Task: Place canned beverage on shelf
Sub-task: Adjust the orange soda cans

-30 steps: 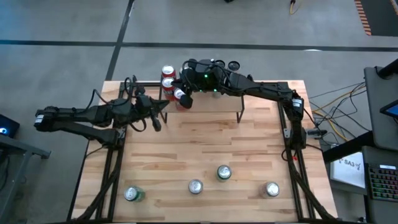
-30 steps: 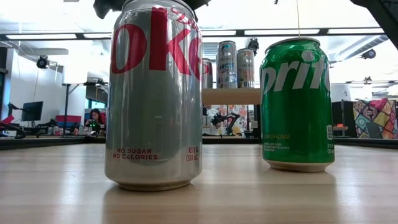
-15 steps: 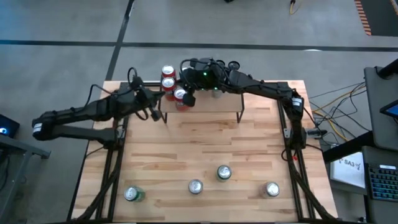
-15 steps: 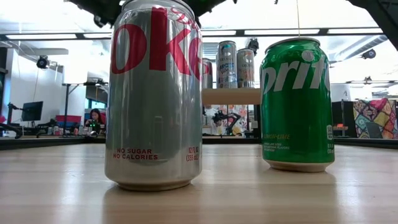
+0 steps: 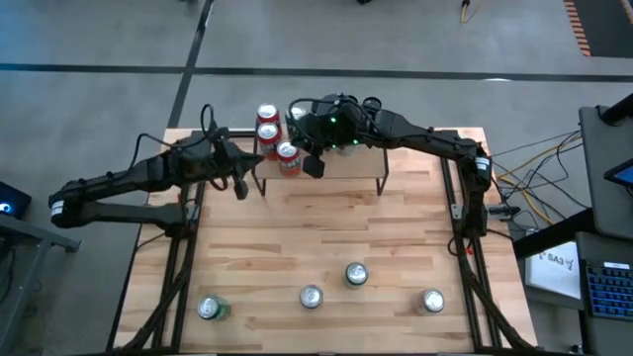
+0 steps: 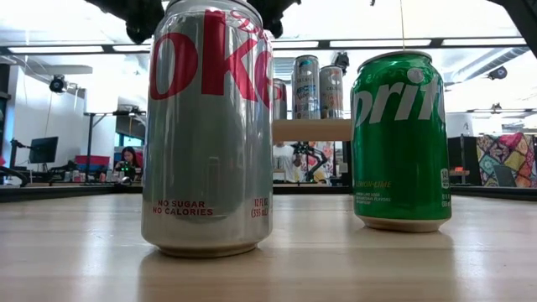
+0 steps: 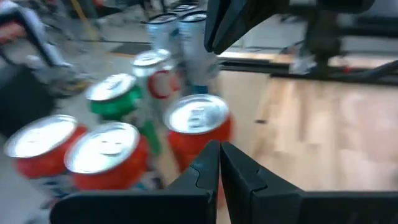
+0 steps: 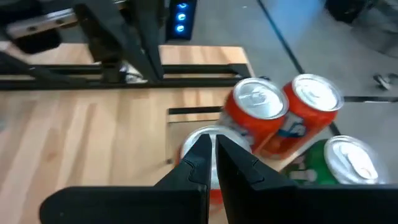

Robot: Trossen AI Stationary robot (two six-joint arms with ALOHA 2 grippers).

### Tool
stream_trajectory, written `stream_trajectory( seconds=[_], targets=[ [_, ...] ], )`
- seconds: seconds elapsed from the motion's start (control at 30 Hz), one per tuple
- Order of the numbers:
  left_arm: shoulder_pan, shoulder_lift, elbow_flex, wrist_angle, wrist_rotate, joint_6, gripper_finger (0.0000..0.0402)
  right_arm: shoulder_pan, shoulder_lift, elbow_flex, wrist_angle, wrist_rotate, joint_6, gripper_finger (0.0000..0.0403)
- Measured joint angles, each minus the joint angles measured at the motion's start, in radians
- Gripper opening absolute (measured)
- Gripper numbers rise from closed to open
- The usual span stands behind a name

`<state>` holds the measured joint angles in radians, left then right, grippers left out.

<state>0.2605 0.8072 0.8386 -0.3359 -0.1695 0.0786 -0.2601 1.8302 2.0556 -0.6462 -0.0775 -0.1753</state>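
So both arms are up at the far end by the shelf (image 5: 341, 158). There are three red cans (image 5: 268, 132) bunched on its left end. The right hand (image 5: 314, 163) hangs just beside the nearest red one with its fingers pressed together, holding nothing. The left hand (image 5: 240, 186) sits just off the shelf's left edge, fingers together too, also empty.

I'd say we're between cans right now, one set down and the next not picked yet. Four more stand along the near edge of the tabletop (image 5: 396, 237): a green can (image 5: 210, 310), a silver can (image 5: 311, 296), another green one (image 5: 356, 274) and one at the right (image 5: 432, 301).

Next move, as I see it: one arm has to swing back to that row, open its fingers wide enough, and close around a can's side. Needs to clear the shelf cans on the way out, they're packed tight.
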Motion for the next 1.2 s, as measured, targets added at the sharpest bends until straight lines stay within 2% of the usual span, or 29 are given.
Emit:
stream_trajectory(
  seconds=[0.13, 0.27, 0.43, 0.5, 0.67, 0.87, 1.2],
  targets=[
    [-0.036, -0.003, -0.022, -0.002, -0.005, -0.073, 0.0000, 0.026, -0.015, -0.004, -0.071, -0.002, 0.001, 0.0012],
    [-0.051, -0.006, -0.035, -0.030, -0.100, -0.086, 0.0000, 0.045, -0.021, -0.023, -0.120, -0.002, 0.009, 0.0012],
    [-0.049, -0.013, -0.037, -0.108, -0.239, -0.011, 0.0000, 0.056, -0.028, -0.064, -0.131, -0.002, 0.036, 0.0012],
    [-0.048, -0.016, -0.037, -0.111, -0.266, 0.027, 0.0000, 0.057, -0.028, -0.073, -0.142, -0.002, 0.053, 0.0012],
    [-0.041, 0.008, -0.037, -0.103, -0.266, 0.135, 0.0000, 0.057, -0.029, -0.074, -0.165, -0.001, 0.072, 0.0012],
    [-0.028, 0.071, -0.041, -0.002, -0.267, 0.232, 0.0000, 0.057, -0.037, -0.073, -0.176, -0.001, 0.073, 0.0012],
    [0.002, 0.111, -0.050, 0.069, -0.267, 0.236, 0.0000, 0.057, -0.059, -0.072, -0.197, -0.001, 0.054, 0.0012]
  ],
)
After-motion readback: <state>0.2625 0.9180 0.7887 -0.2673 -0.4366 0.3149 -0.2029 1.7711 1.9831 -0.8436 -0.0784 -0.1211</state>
